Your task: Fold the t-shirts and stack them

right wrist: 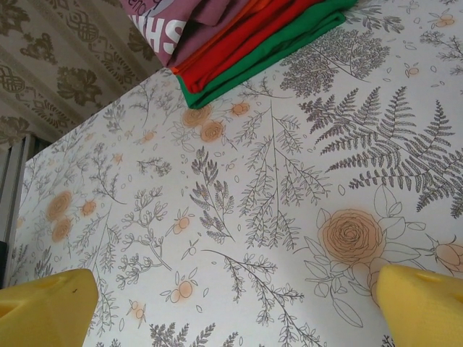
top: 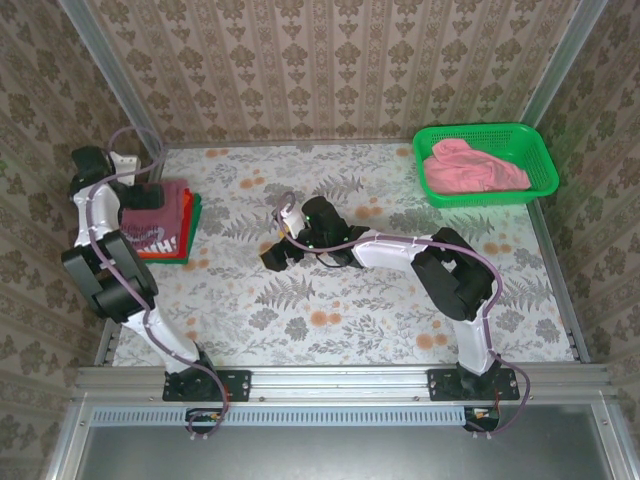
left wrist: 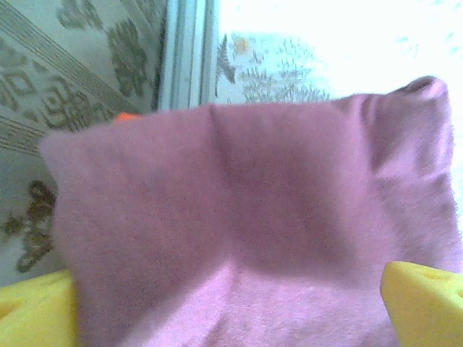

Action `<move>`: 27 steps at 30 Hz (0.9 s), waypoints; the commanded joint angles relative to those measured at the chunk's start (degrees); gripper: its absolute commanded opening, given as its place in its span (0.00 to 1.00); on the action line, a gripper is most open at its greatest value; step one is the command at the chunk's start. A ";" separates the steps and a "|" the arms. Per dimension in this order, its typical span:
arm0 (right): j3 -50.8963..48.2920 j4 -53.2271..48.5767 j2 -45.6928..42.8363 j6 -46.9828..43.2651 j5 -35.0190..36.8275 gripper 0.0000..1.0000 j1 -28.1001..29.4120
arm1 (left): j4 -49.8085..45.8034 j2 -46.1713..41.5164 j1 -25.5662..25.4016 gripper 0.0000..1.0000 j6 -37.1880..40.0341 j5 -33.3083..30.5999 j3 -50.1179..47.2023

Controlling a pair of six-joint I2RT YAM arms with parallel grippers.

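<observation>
**A:** What lies at the left fingers (left wrist: 423,307)?

**B:** The maroon t-shirt (left wrist: 246,217). It is a soft, faintly fuzzy knit with a shallow crease across it, and it spans the gap between the two blunt yellow wedges. They are spread wide and not pinching it. I cannot tell whether they touch the cloth.

**A:** And beneath it?

**B:** It tops a flat, squared pile and shows white block lettering. Directly under it is the orange t-shirt (right wrist: 231,36), and the green t-shirt (right wrist: 282,40) is at the bottom. The folded edges are stepped like thin smooth bands.

**A:** The right fingers (right wrist: 419,303)?

**B:** Parted too, with nothing between them. They hang over the tabletop (right wrist: 275,188), a smooth white surface printed with ferns and orange roses. The pile sits ahead of them, well apart.

**A:** Any other shirt?

**B:** The pink t-shirt (top: 470,168) is crumpled into a loose heap inside a rectangular green plastic mesh basket (top: 480,129). It is far from both pairs of fingers, beyond the right arm.
</observation>
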 commanded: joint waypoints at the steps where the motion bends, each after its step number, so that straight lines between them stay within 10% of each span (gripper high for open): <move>1: 0.39 -0.77 0.04 0.06 -1.02 1.00 0.36 | 4.15 -3.62 -0.38 1.00 -5.51 -0.54 -1.27; 27: -3.35 0.07 -6.20 0.23 2.99 1.00 -0.62 | 17.49 1.81 3.25 1.00 -24.59 12.21 -10.29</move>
